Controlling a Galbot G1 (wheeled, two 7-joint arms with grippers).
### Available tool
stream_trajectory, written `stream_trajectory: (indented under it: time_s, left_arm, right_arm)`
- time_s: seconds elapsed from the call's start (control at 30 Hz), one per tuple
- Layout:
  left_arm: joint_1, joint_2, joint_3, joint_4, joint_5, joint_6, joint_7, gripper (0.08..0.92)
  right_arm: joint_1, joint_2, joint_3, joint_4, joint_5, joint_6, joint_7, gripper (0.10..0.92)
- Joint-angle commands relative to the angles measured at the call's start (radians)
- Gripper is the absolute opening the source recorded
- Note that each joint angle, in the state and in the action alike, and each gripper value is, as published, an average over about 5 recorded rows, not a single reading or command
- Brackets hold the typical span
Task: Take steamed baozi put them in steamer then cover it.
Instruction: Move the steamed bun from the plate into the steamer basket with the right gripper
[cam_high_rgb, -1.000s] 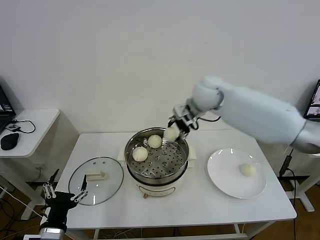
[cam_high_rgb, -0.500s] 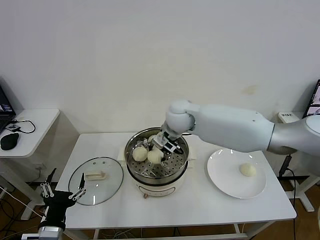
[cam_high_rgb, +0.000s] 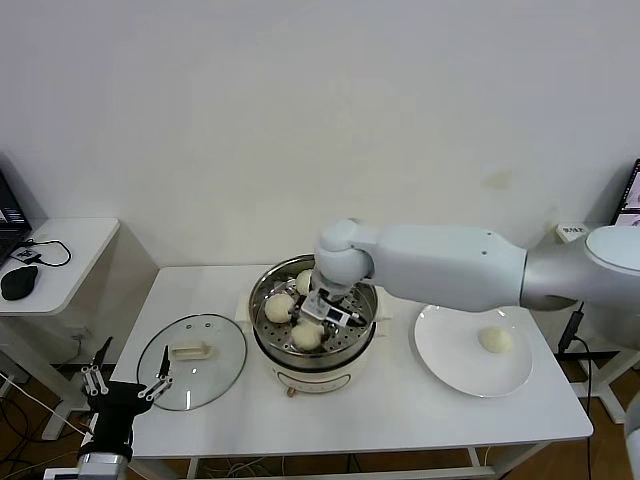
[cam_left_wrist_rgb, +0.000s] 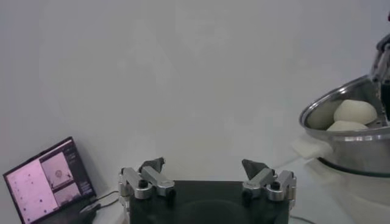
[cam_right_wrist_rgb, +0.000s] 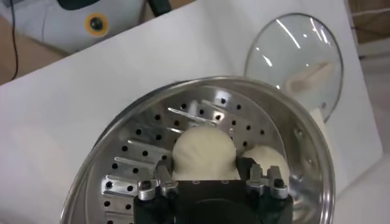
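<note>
Right hand (cam_high_rgb: 318, 318), pinching a pale round dough bun (cam_right_wrist_rgb: 203, 153), should set it onto the shiny steel steamer's (cam_high_rgb: 265, 292) perforated tray at frame centre before letting go.

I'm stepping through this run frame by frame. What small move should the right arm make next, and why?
Probably open the right end effector and lift clear. It is shut on a baozi that appears to sit low on the perforated tray of the steamer, beside two others. One bun waits on the plate.
</note>
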Motion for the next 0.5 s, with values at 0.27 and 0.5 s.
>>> stream_trajectory:
  time_s: [0.27,0.5]
  left_arm:
    - [0.008,-0.004,0.003,-0.007,0.002,-0.004,-0.002,0.823]
    - [0.01,0.004,-0.001,-0.015,0.001,-0.004,-0.002,0.823]
  right_arm:
    - [0.006,-0.007,-0.004,0.029,-0.02,0.034,0.005,0.75]
    - [0.016,-0.075,0.099,0.01,-0.007,0.021,-0.014,0.822]
